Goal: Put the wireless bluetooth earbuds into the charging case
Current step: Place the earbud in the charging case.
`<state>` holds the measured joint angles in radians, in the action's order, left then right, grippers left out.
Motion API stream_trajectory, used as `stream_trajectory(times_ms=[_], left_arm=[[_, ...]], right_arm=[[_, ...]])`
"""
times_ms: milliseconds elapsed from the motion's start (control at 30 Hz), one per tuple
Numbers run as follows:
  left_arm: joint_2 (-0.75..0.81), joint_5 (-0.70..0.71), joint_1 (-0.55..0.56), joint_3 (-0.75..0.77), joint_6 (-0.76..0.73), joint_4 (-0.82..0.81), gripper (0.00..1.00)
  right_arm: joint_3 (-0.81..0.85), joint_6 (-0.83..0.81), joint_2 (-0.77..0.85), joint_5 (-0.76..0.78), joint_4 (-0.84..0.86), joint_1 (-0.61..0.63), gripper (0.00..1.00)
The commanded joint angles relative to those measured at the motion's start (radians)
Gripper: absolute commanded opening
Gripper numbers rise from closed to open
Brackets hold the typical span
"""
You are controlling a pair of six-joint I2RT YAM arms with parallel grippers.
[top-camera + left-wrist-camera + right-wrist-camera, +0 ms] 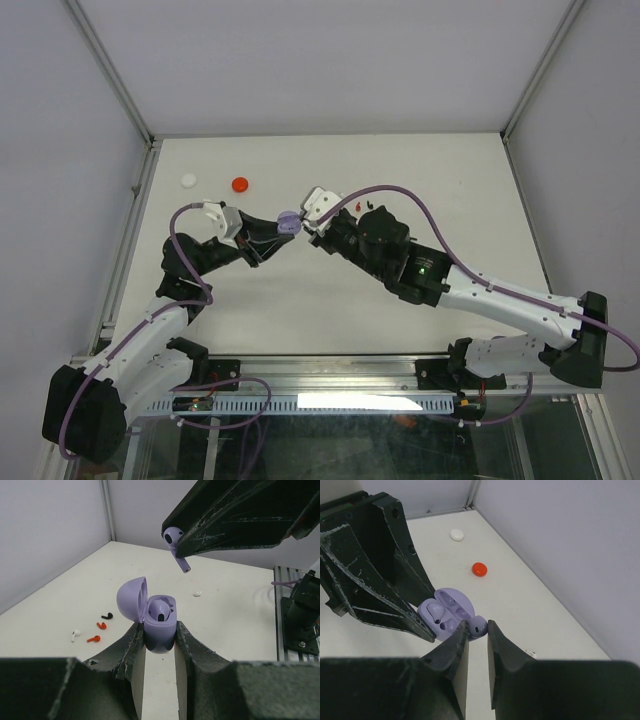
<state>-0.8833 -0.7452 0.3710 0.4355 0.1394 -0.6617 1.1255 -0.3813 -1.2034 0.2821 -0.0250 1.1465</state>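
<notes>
White table [330, 300] — over its middle your left gripper [159, 630] clamped the open lavender case [161, 622], your right gripper [476, 626] pinched a lavender earbud [173, 537] just above it — its tilted stem could have jammed.

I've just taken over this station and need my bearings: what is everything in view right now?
open case: 1, lavender, clamped in the left gripper, lid swung back
seated earbud: 1, lavender, inside the open case
held earbud: 1, lavender, in the right gripper, above the case
loose earbuds: 5, two red, one black, two white, lying on the table
round cases: 2, one white, one red, far left part of the table
table: 1, white, under everything
left gripper: 1, black, shut on the open case
right gripper: 1, black, shut on the held earbud
</notes>
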Motion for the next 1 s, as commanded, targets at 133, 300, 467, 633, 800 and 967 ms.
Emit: stream_trajectory(times_ms=[133,300,467,633,800,967], left_arm=[[0.001,-0.052,-0.009,0.037,0.029,-0.085,0.0],[0.002,-0.058,-0.008,0.037,0.041,-0.093,0.0],[0.0,-0.057,-0.008,0.037,0.061,-0.103,0.0],[-0.006,-0.051,-0.009,0.037,0.084,-0.111,0.0],[-0.007,-0.057,-0.008,0.034,0.095,-0.127,0.0],[-0.011,-0.058,-0.009,0.034,0.099,-0.129,0.0]], right_arm=[[-0.004,-0.057,-0.016,-0.002,0.146,0.027,0.15],[0.0,-0.067,-0.04,0.001,0.149,0.04,0.15],[-0.005,-0.082,-0.05,0.019,0.155,0.055,0.15],[-0.013,-0.092,-0.053,0.039,0.158,0.063,0.15],[-0.027,-0.11,-0.056,0.072,0.18,0.065,0.15],[-0.036,-0.12,-0.055,0.09,0.2,0.068,0.15]])
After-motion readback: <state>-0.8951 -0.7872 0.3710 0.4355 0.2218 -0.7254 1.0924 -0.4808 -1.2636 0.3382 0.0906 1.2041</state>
